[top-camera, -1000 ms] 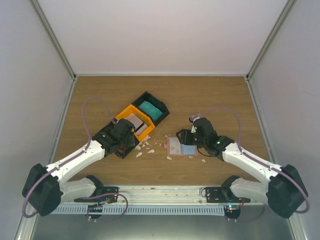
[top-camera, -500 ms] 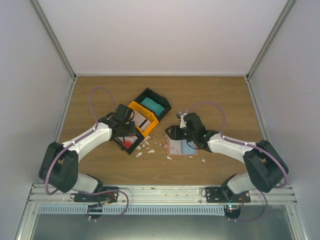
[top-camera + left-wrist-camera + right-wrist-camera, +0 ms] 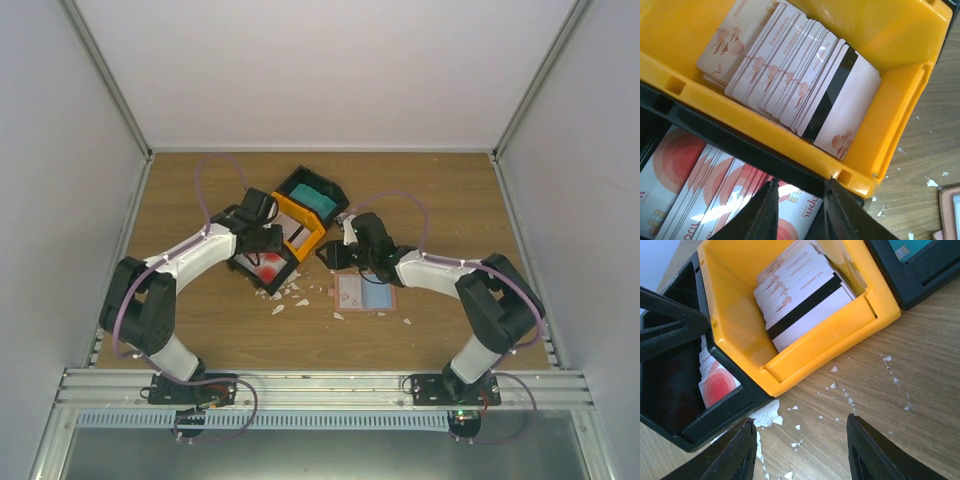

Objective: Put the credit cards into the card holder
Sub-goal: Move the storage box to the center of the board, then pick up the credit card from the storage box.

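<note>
Most of the job looks undone to me. Nearest, the card holder (image 3: 362,292) lies open on the counter (image 3: 450,205), and I cannot tell whether any card sits inside it. Beyond it, my left gripper (image 3: 800,186) and right gripper (image 3: 800,422) both hang open and empty at the tray (image 3: 900,125), where the credit cards (image 3: 805,95) are stacked. The white cards read "NO" followed by digits too fine to make out.

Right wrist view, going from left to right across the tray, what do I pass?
Black compartment → red-circle cards in it → yellow compartment → white cards with a black stripe inside it → second black compartment at the upper right.
</note>
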Controlling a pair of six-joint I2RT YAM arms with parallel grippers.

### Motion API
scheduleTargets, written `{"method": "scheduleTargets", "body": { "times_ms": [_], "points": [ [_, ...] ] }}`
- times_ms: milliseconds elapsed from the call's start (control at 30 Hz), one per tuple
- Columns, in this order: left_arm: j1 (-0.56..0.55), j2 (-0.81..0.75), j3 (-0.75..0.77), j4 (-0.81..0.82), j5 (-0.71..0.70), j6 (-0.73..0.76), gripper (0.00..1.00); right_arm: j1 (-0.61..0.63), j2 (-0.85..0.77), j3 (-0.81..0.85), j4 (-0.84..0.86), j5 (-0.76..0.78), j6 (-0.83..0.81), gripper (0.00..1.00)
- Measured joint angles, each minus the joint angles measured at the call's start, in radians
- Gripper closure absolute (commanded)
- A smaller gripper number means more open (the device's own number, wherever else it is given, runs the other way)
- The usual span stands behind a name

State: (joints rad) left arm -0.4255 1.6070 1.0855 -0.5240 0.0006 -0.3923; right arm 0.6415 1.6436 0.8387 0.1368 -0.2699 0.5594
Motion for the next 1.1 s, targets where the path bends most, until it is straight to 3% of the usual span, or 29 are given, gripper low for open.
{"method": "scheduleTargets", "body": {
  "times_ms": [333,467,700,1100],
  "points": [
    [0.040,-0.116,-0.098,-0.049,0.066,0.035,0.61,0.035,0.059,0.043,0.006,-0.027,-0.089,0.41],
    [0.049,-0.131,-0.115,-0.047,0.086,0.049,0.61,0.074,0.120,0.105,-0.006,-0.024,-0.121,0.41],
    [0.070,-0.046,-0.119,-0.049,0.143,0.072,0.69,0.106,0.190,0.160,-0.040,-0.014,-0.144,0.41],
    [0.074,0.085,-0.059,-0.047,0.187,0.091,0.62,0.113,0.211,0.170,-0.070,-0.001,-0.185,0.40]
  ]
}}
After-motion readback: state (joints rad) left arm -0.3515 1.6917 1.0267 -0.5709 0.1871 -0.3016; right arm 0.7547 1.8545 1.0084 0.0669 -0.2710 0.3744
